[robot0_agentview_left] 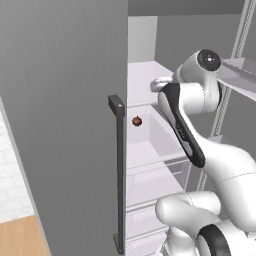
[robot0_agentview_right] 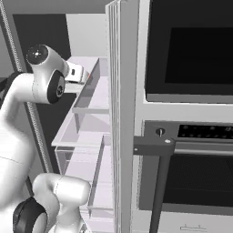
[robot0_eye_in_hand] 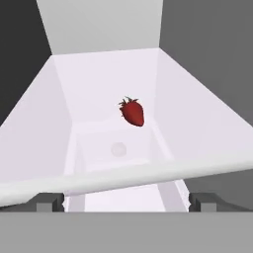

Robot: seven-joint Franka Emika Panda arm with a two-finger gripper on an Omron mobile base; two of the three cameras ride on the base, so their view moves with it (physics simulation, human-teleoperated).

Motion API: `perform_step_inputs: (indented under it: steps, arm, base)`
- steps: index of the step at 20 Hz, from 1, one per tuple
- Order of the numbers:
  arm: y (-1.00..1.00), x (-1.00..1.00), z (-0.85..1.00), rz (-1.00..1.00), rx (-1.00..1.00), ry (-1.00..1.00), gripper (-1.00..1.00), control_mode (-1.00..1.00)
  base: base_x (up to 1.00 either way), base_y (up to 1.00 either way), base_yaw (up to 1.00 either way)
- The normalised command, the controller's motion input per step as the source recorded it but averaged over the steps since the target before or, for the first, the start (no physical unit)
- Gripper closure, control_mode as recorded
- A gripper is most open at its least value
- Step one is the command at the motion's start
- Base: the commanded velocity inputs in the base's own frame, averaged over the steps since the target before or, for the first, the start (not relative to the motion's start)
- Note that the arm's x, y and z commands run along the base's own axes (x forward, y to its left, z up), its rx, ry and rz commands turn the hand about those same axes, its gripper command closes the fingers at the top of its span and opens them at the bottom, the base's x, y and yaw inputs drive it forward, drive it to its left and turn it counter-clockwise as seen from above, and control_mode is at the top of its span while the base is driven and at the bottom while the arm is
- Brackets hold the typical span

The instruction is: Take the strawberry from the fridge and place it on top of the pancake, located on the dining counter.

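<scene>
Jaws spread wide and empty, the gripper (robot0_eye_in_hand: 126, 202) faces the strawberry (robot0_eye_in_hand: 133, 112) straight ahead, deeper in the fridge (robot0_agentview_left: 65, 125), well apart.

support: white fridge shelf (robot0_eye_in_hand: 99, 84), mid-frame in your hand view | on it: strawberry (robot0_eye_in_hand: 133, 112), just right of centre, toward front edge

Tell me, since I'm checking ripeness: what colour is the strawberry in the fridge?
Bright red, with a small dark leafy top; the strawberry shows best in the hand view.
</scene>
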Motion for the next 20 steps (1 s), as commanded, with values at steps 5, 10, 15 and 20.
perform_step_inputs:
  steps: [5,10,15,20]
  arm:
    - [-0.07,0.81,0.00,0.00,0.00,0.01,-1.00,-1.00]
    - [-0.02,0.55,-0.01,0.03,-0.06,0.04,-1.00,-1.00]
    - [-0.11,0.33,-0.09,0.05,-0.01,0.09,-1.00,-1.00]
    - [-0.02,0.42,-0.16,0.03,0.00,0.06,-1.00,-1.00]
  base:
    - [0.00,0.00,0.00]
    - [0.00,0.00,0.00]
    - [0.00,0.00,0.00]
    - [0.00,0.00,0.00]
